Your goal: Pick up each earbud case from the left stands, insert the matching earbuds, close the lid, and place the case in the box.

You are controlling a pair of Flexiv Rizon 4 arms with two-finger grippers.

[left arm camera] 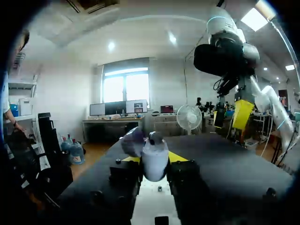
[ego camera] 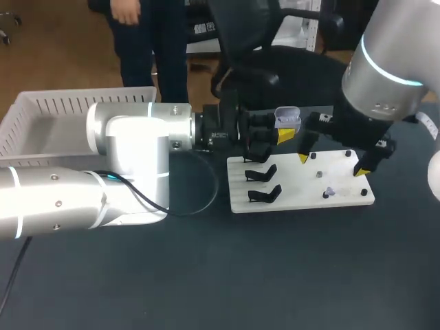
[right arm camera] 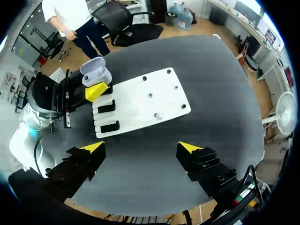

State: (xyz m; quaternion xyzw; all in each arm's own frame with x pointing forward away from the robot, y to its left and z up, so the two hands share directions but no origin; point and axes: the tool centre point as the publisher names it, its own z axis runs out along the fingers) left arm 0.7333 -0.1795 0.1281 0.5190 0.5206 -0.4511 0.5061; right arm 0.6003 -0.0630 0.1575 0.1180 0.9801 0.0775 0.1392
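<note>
My left gripper (ego camera: 282,132) is shut on a pale lavender earbud case (ego camera: 287,118), held just past the far left corner of the white board (ego camera: 302,199). In the left wrist view the case (left arm camera: 154,164) sits upright between the fingers with its lid (left arm camera: 133,140) swung open. My right gripper (ego camera: 331,165) hangs open over the board's right half with nothing in it; in its own view the gripper (right arm camera: 141,147) is well above the board (right arm camera: 140,89). Small earbuds (ego camera: 328,192) lie near the board's right front. Three empty black stands (ego camera: 263,183) are on the board's left.
A white slatted basket (ego camera: 69,110) stands at the table's far left, behind my left arm. A black cable (ego camera: 199,199) loops from the left arm onto the dark tabletop beside the board.
</note>
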